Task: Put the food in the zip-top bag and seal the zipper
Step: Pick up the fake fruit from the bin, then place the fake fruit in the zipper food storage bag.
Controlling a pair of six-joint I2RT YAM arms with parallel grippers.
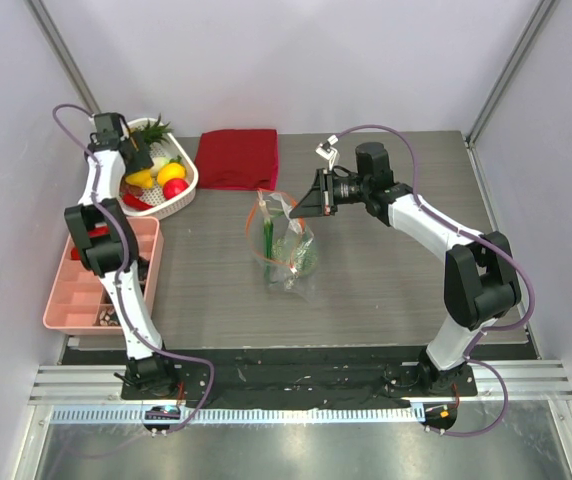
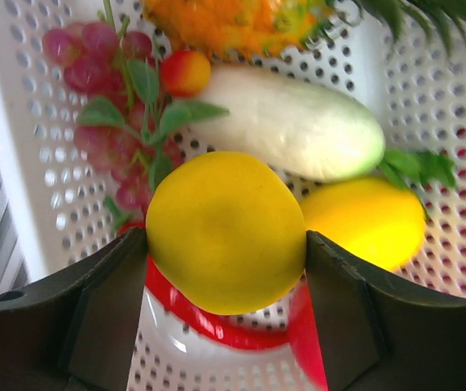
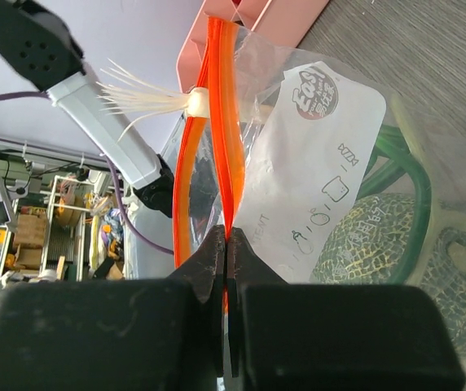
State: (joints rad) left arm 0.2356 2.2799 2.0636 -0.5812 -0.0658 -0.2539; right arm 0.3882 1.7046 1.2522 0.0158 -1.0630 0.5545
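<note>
The clear zip-top bag [image 1: 288, 250] lies mid-table with its mouth lifted. Inside it are the green netted melon [image 1: 303, 258] and the green onion [image 1: 268, 240]; both also show in the right wrist view, the melon [image 3: 380, 236] and the onion's white root end [image 3: 147, 102]. My right gripper [image 1: 298, 207] [image 3: 227, 238] is shut on one side of the orange-red zipper [image 3: 235, 122] and holds the mouth open. My left gripper [image 1: 136, 158] [image 2: 225, 252] is down in the white basket [image 2: 21, 163], with its fingers against both sides of a yellow citrus [image 2: 225, 212].
The basket [image 1: 184, 198] at back left also holds a white vegetable [image 2: 298, 122], a second yellow fruit [image 2: 363, 220], grapes [image 2: 94, 73], a red pepper [image 2: 192, 314] and a red apple [image 1: 175, 187]. A folded dark red cloth [image 1: 238, 158] lies behind the bag. A pink tray [image 1: 86, 290] sits at the left.
</note>
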